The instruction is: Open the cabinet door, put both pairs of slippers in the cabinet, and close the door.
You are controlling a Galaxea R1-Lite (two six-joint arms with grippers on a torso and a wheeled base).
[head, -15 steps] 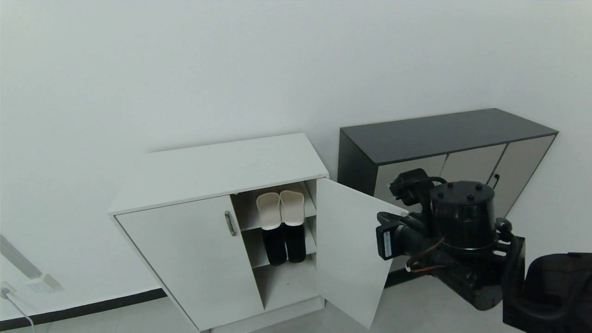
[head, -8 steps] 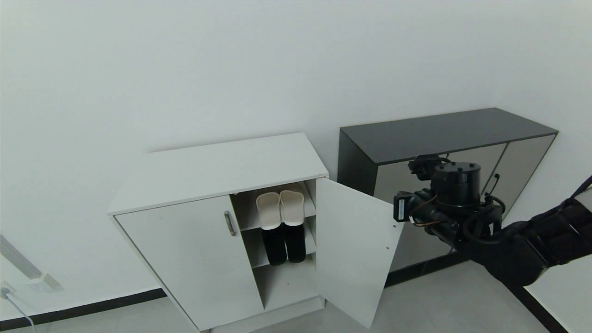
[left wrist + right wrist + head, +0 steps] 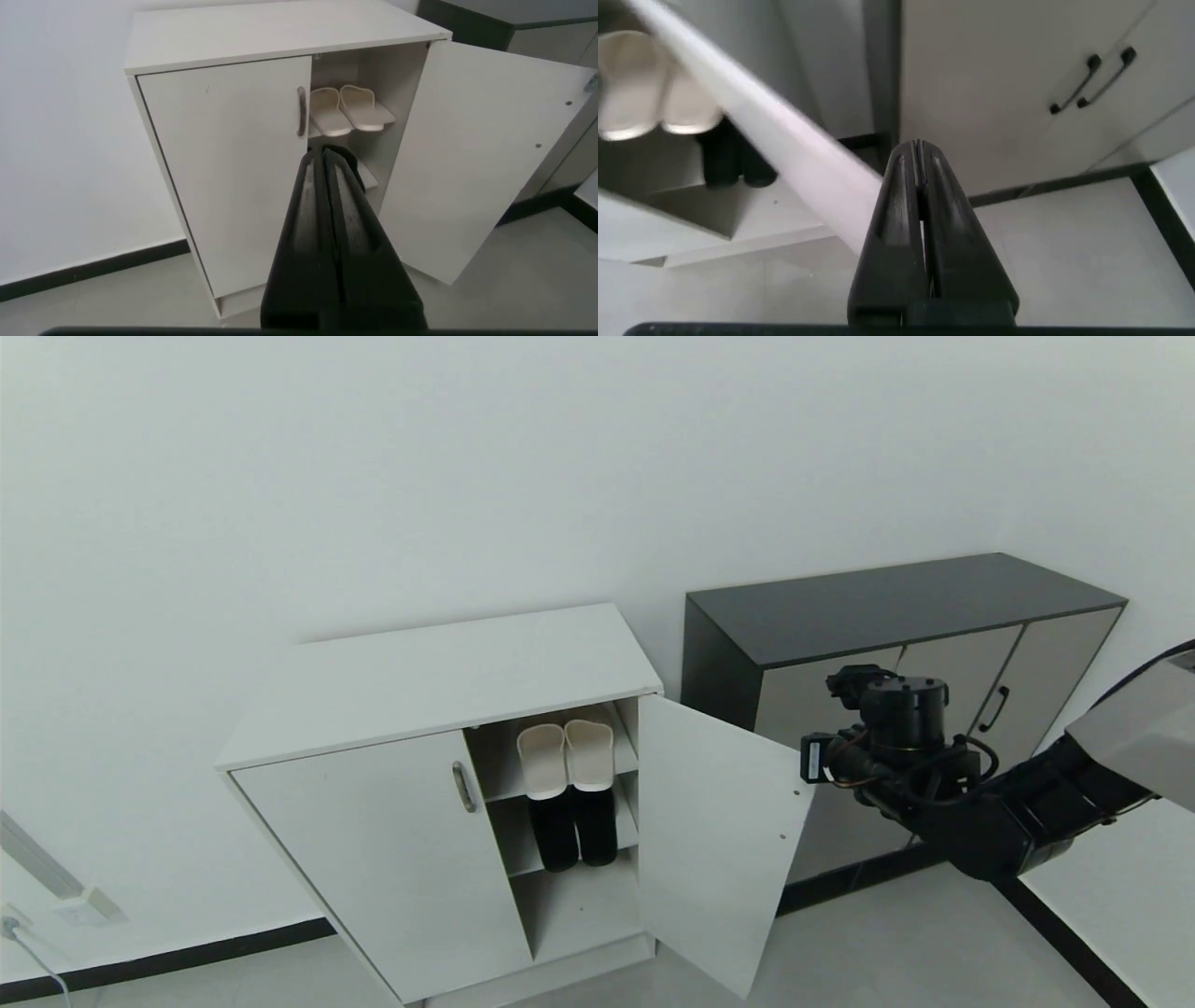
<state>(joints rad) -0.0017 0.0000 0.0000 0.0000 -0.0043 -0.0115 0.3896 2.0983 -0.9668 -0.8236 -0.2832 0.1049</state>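
Judging by its thin panel, the door (image 3: 714,840) looks stiff and light; push near its free edge. The right gripper (image 3: 918,159), beside that edge, is pressed together.

Smooth matt white laminate all over the white cabinet (image 3: 439,677), no wood grain anywhere, same finish on the open door (image 3: 719,840). Dull silver on the little handle (image 3: 461,787) of the shut door, looks like brushed metal. Smooth, rubbery or foam-ish and matt for the cream slippers (image 3: 566,758). Matt too for the black slippers (image 3: 574,829), material hard to call tbh. Matt charcoal top on the dark cabinet (image 3: 896,602), but satin grey door fronts (image 3: 943,663) with a soft sheen, plus dark pulls (image 3: 991,709). Flat matt paint on the wall (image 3: 467,476), smooth pale floor (image 3: 887,952). Black hard plastic by the look on the left gripper (image 3: 327,163) and right gripper (image 3: 918,149), slightly glossy.
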